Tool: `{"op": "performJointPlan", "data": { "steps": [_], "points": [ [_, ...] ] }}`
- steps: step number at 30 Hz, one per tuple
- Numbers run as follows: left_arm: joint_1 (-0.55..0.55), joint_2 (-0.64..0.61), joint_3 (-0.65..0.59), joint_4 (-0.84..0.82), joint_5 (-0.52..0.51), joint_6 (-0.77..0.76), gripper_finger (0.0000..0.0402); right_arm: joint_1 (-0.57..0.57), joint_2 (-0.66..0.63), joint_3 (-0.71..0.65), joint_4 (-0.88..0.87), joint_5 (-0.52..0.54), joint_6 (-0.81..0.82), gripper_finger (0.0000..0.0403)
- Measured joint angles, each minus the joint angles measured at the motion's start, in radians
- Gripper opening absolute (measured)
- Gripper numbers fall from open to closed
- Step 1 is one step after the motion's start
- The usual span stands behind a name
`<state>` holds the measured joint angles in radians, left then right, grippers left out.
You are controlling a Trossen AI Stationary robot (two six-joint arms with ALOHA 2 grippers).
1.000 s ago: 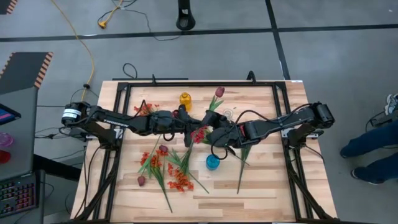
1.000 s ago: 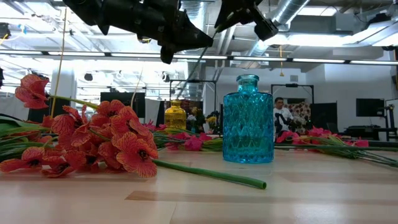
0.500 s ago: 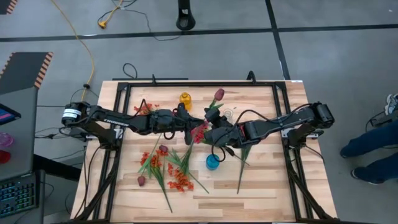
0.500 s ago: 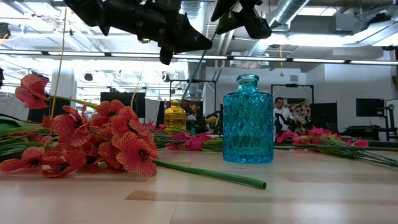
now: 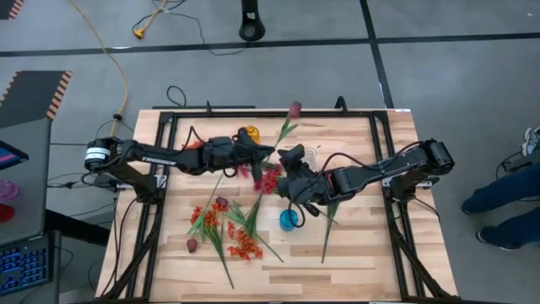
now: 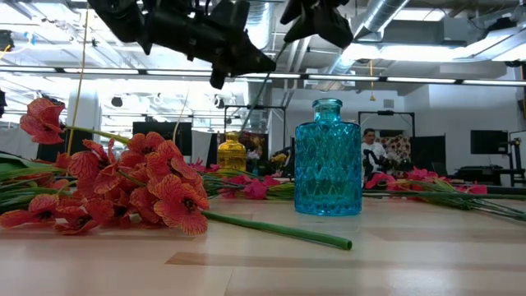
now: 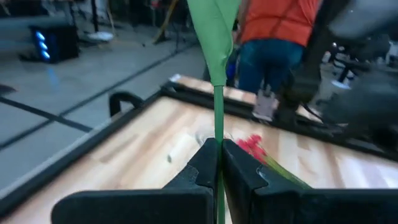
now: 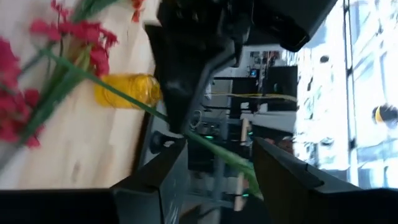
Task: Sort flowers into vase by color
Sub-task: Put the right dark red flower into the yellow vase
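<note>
High view: a stem [image 5: 272, 145] topped by a maroon bud [image 5: 294, 109] is held off the table [image 5: 363, 245] by the left gripper [image 5: 253, 160], pinched about mid-stem and well below the bud. The right gripper [image 5: 291, 162] is alongside.

Left wrist view: the fingers are closed tight on the stem; it is judged light, springy and slippery.

Right wrist view: the fingers [image 8: 163, 177] are spread wide, the stem passing between them unheld.

Low view: a blue vase [image 6: 328, 159] stands on pale wood; an open workshop lies behind.

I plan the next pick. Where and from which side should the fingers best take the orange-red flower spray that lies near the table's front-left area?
Probably grip the orange-red spray on its bare green stem, just below the blooms, coming straight down from above. The stem lies flat on the table and runs clear toward the front edge, while the blooms are bulky and tangled with neighbouring flowers.
</note>
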<state>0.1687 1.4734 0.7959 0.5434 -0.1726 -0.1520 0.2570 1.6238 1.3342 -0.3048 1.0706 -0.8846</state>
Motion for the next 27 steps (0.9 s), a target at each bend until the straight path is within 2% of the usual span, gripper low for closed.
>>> {"op": "performJointPlan", "data": {
  "steps": [6, 18, 23, 27],
  "points": [
    [0.07, 0.0, 0.0, 0.083, 0.0, 0.064, 0.0, 0.005, 0.0, 0.0, -0.077, 0.0, 0.227, 0.0206],
    [0.24, 0.0, 0.0, 0.2, 0.0, 0.207, 0.0, -0.049, 0.0, 0.0, -0.429, 0.0, 0.664, 0.0166],
    [0.295, 0.0, 0.0, 0.229, 0.008, 0.22, 0.0, -0.065, 0.0, 0.0, -0.493, -0.026, 0.782, 0.016],
    [0.325, 0.0, 0.0, 0.231, 0.009, 0.234, 0.0, -0.079, 0.0, 0.0, -0.495, -0.074, 0.799, 0.016]
  ]
}}
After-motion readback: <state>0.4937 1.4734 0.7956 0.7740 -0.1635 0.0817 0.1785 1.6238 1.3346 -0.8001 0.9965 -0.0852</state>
